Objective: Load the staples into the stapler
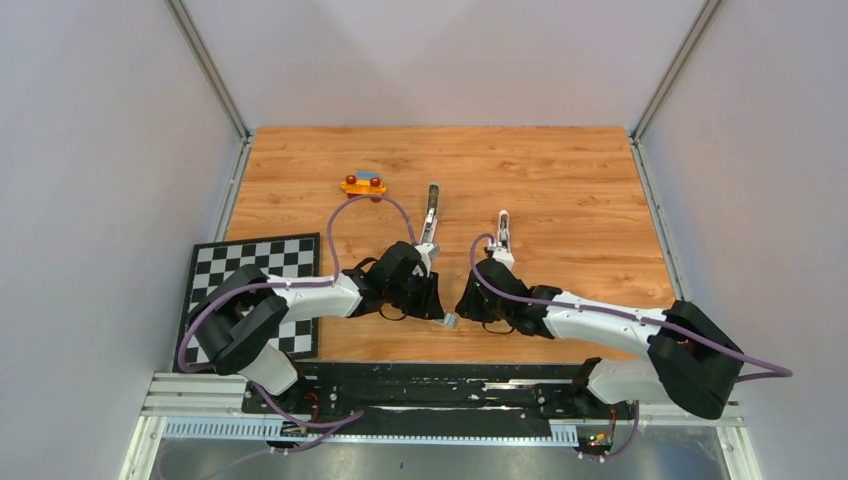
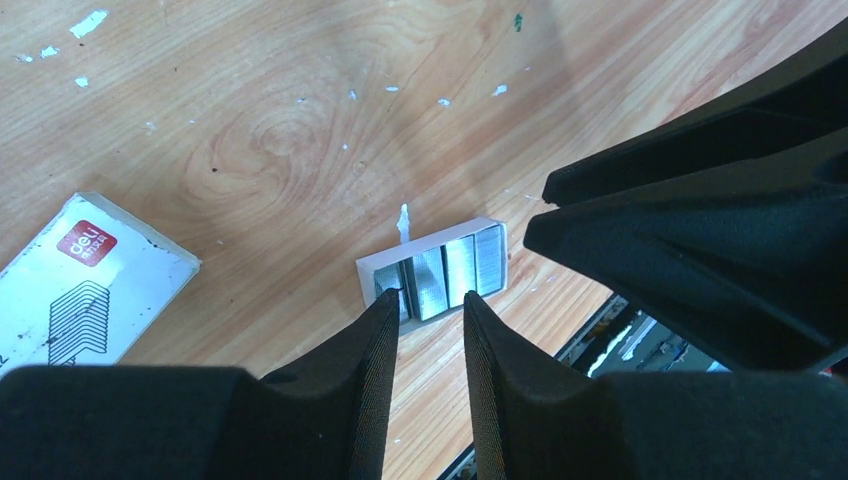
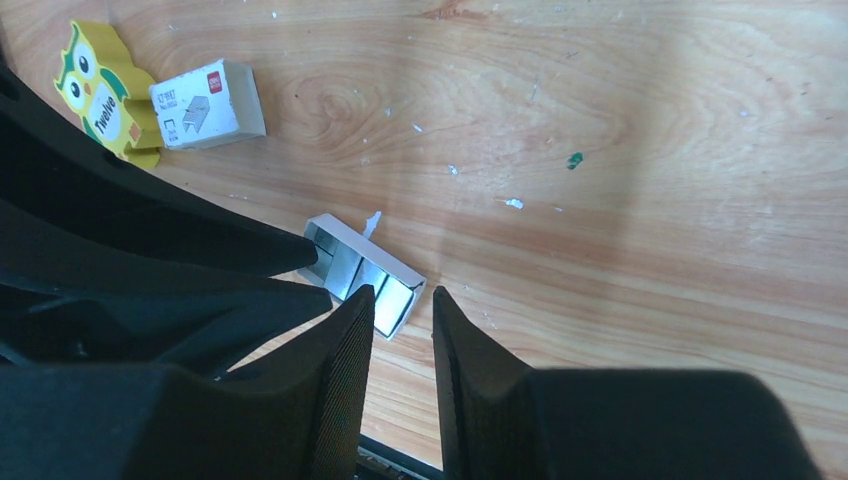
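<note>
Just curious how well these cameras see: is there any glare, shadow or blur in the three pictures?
Top view: sharp and evenly lit, with only faint shadows on the table. Left wrist: the staples glint brightly, while the fingers, close to the lens, are dark with little detail. Right wrist: a broad soft shadow dims the wood on the right, though the grain stays sharp.

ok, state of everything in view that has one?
left tool: open, empty, tips over one end of the staple tray.
right tool: open, empty, tips at the tray's end.
staple tray: uncovered, flat on the table.
staples: strips lying in the tray, none lifted.
white box: flat, print up; open or closed unclear.
stapler: on the table, untouched; open or shut too small to tell.
</note>
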Available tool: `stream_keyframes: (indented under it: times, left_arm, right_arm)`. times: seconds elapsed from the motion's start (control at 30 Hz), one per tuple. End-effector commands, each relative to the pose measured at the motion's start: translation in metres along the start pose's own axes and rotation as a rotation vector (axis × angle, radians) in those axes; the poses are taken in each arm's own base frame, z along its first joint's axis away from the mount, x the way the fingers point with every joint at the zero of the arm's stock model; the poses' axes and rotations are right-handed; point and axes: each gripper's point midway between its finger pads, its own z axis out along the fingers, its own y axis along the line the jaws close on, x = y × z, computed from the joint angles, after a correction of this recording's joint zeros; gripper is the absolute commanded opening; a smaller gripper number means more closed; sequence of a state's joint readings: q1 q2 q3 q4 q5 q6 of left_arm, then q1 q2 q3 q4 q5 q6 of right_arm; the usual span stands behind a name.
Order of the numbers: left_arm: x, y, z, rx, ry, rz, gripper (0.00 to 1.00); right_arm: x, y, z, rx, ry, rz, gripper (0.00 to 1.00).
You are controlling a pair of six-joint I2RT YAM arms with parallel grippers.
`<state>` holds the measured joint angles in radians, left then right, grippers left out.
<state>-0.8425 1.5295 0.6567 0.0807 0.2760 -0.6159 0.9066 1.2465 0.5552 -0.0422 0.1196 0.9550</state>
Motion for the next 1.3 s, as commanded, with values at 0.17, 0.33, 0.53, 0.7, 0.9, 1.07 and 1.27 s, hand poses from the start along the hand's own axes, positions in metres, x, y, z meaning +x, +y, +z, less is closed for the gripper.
stream_keyframes:
  times: [0.17, 0.33, 0.53, 0.7, 0.9, 1.07, 1.27]
  left_arm:
    - [-0.011, -0.005, 0.007, 0.004, -0.028, 0.036, 0.33]
    - [-0.01, -0.005, 0.009, 0.005, -0.024, 0.031, 0.33]
    - [-0.008, -0.004, 0.01, 0.005, -0.02, 0.025, 0.33]
    - [-0.006, -0.004, 0.009, -0.002, -0.019, 0.019, 0.33]
    - [-0.004, -0.004, 0.009, -0.008, -0.015, 0.01, 0.33]
    - [-0.003, -0.005, 0.007, -0.009, -0.016, 0.003, 0.33]
    - [0.001, -0.006, 0.008, -0.002, -0.012, -0.01, 0.32]
  right_arm:
    - [0.018, -0.008, 0.012, 0.021, 0.068, 0.057, 0.3]
    - [0.017, -0.004, 0.014, -0.004, 0.06, 0.071, 0.3]
    - [0.024, -0.004, 0.016, -0.005, 0.083, 0.081, 0.27]
    - [0.027, -0.006, 0.014, 0.018, 0.094, 0.075, 0.27]
    - [0.031, -0.009, 0.011, 0.056, 0.105, 0.068, 0.27]
    - [0.031, -0.01, 0.011, 0.068, 0.101, 0.064, 0.27]
    - [0.03, -0.003, 0.014, 0.031, 0.088, 0.072, 0.26]
